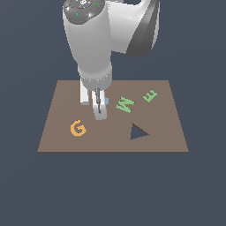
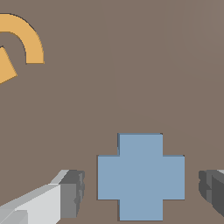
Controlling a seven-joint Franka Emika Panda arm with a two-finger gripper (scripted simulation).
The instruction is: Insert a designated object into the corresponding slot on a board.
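Observation:
The designated object [image 2: 141,177] is a light-blue cross-shaped piece seated in its slot in the brown board [image 2: 131,65]. My gripper [image 2: 141,190] is open and straddles it, with one finger [image 2: 70,197] on each side and a gap between each pad and the piece. In the exterior view the gripper [image 1: 99,111] is lowered to the board [image 1: 167,128] between the G and the W. Only a sliver of the blue piece [image 1: 106,101] shows beside the fingers. The slot is filled by the piece.
An orange G [image 1: 77,128] lies toward the exterior view's left, and part of it [image 2: 26,39] shows in the wrist view. A green W [image 1: 125,104] and green E [image 1: 150,95] lie to the right. A dark triangular cutout [image 1: 137,132] sits nearer the front.

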